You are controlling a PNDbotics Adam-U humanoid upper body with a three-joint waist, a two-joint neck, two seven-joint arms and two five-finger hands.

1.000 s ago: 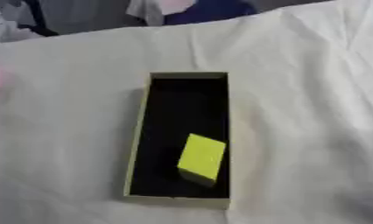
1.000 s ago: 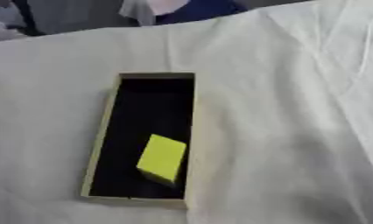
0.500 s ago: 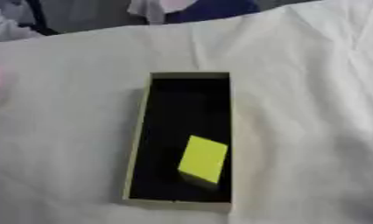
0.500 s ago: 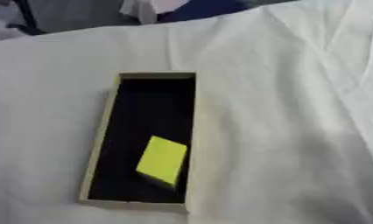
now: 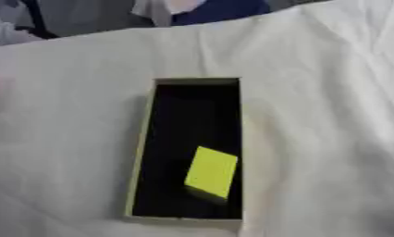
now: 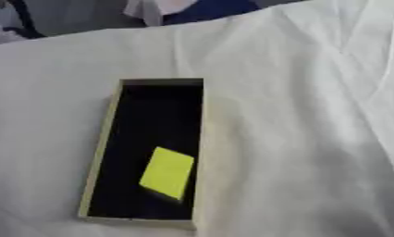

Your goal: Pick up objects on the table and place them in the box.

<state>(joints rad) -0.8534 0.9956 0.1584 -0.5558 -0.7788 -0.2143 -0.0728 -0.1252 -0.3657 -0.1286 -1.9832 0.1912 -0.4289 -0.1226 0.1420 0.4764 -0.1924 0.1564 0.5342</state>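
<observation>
Nothing moved: yellow block point(image 5: 210, 173) inside dark box point(image 5: 139, 152); no robot hand visible.

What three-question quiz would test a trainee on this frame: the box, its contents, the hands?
1. True or false: the yellow block lies inside the box.
2. In which end of the box is it: A near, B far?
3. Fill in: the table is covered with a white ____.

Key: 1 true. 2 A. 3 cloth. Neither robot hand shows in either view.
</observation>
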